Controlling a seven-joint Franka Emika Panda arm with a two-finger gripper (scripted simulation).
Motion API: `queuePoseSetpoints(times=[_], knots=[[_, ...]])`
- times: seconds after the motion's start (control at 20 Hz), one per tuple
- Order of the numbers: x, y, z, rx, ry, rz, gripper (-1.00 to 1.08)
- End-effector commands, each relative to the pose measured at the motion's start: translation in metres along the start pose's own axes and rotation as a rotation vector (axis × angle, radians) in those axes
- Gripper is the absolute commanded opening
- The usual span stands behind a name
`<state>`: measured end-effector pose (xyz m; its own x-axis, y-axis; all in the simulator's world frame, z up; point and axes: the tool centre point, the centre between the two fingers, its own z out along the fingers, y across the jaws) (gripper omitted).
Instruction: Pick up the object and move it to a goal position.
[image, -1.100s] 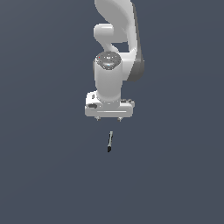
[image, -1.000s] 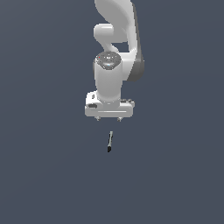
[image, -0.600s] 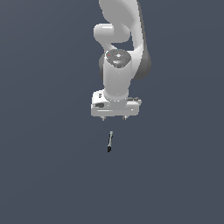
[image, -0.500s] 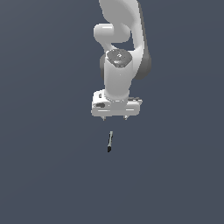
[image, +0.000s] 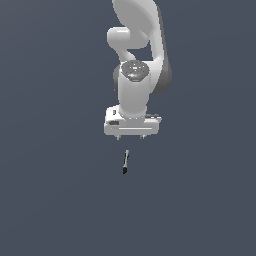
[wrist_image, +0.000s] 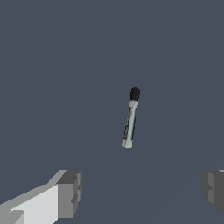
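The grey pen-like stick lies free on the dark worktop, black end pointing toward 6 o'clock in the exterior view. The end effector hangs wide at its 12 o'clock, likely lining up for a grasp.

Even, flat light — no shadows or glare, slightly soft edges.

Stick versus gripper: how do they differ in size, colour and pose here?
Size: the stick is thin and much shorter than the gripper is wide.
Colour: the stick has a grey shaft with a black end; the gripper body is white with grey fingertips.
Pose: the stick lies apart from the gripper, untouched; the gripper is open, its jaws spread wide.
Shared: both stand out against the plain dark grey ground.
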<state>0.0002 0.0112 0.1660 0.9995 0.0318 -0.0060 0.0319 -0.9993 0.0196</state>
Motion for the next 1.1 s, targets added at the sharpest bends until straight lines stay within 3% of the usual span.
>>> queuePoseSetpoints(times=[0.0, 0.65, 1.05], knots=[[0.004, 0.002, 0.008, 0.003, 0.0, 0.012, 1.0], [0.031, 0.016, 0.085, 0.018, 0.003, 0.121, 1.0], [0.036, 0.02, 0.106, 0.02, 0.004, 0.149, 1.0]])
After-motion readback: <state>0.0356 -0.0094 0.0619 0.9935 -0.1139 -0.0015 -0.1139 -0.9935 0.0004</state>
